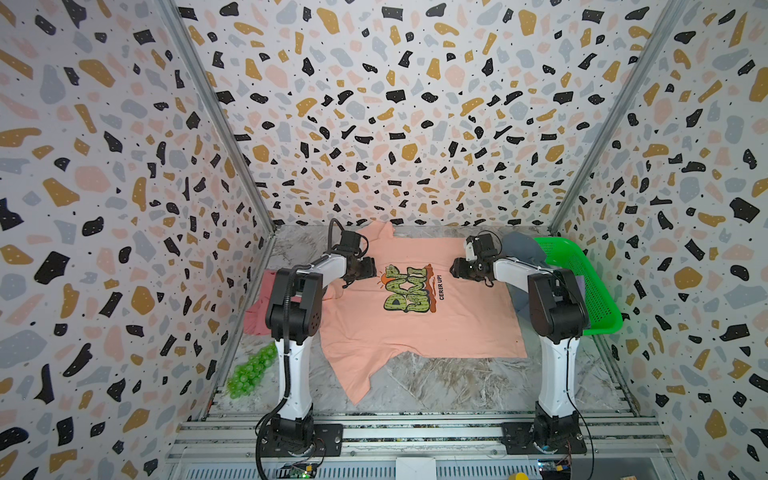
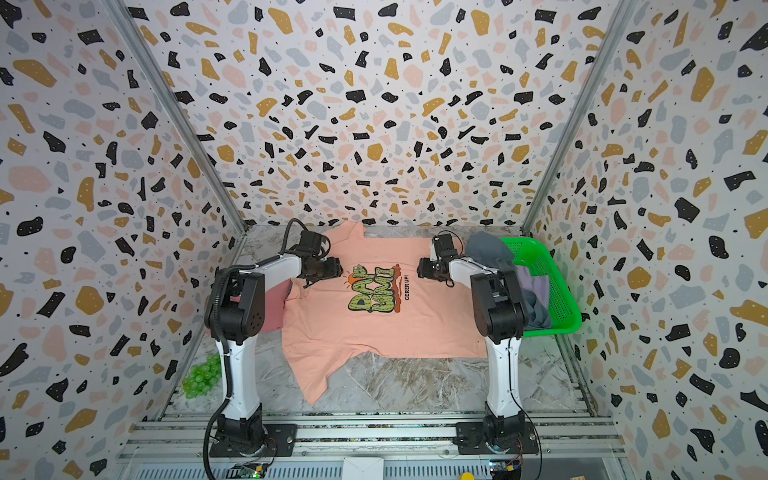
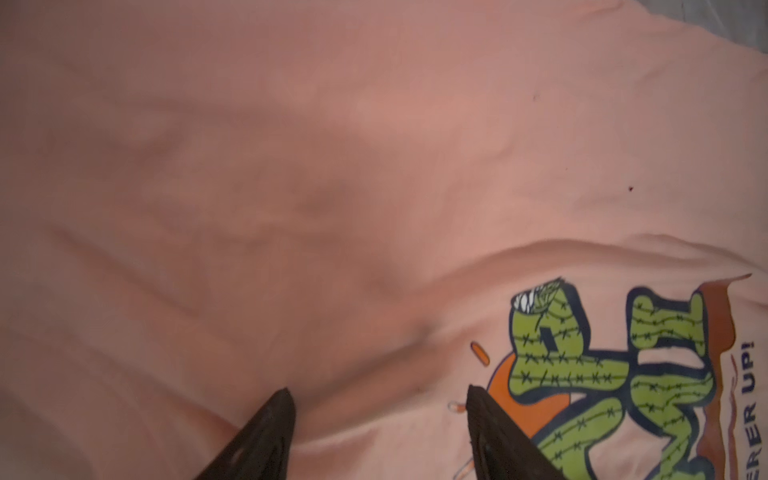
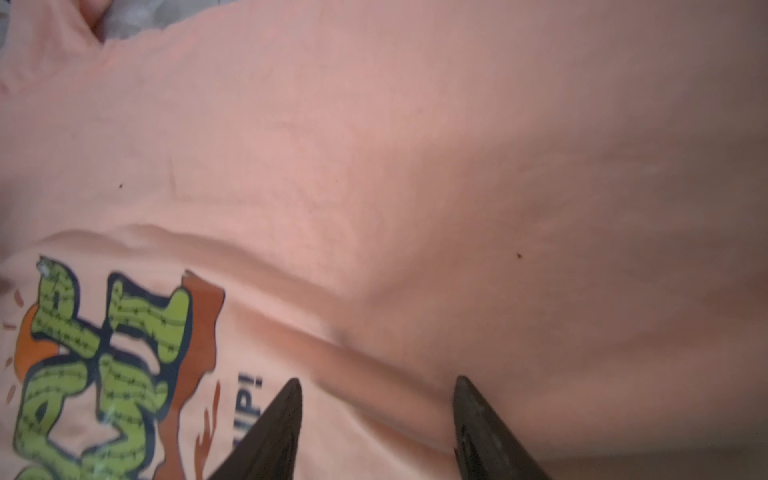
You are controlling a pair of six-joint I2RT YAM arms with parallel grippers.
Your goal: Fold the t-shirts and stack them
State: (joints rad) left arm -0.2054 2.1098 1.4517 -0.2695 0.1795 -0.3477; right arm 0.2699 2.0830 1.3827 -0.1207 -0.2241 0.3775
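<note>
A peach-orange cotton t-shirt (image 1: 415,332) lies spread out, print side up, across the middle of a grey marble-patterned surface (image 1: 449,382), seen from above in both top views. Its green and orange cartoon print (image 1: 409,291), with the words "CERER UP!", sits near the centre of the cloth. One flap of the shirt points toward the back wall and another trails toward the front edge. Two white-and-black robot arms rise from the front rail and bend inward over the shirt. The left claw (image 1: 370,269) hangs just left of the print, and the right claw (image 1: 457,268) just right of it, so the two face each other. In the left wrist view, its two dark fingers (image 3: 266,436) stand spread apart with only peach cloth showing between them. The right wrist view shows the same spread fingers (image 4: 274,432). Whether any fingertip touches the cloth cannot be told. A plain dusty rose-red t-shirt (image 1: 257,316) lies bunched at the left edge, partly hidden behind the left arm, just beside the peach one. At the right stands a bright green perforated plastic basket (image 1: 598,291). A slate blue-grey t-shirt (image 1: 523,247) drapes over its left rim, and a pale lavender t-shirt (image 2: 534,282) lies inside it. A cluster of small green balls (image 1: 253,372) rests at the front left, against the wall.
</note>
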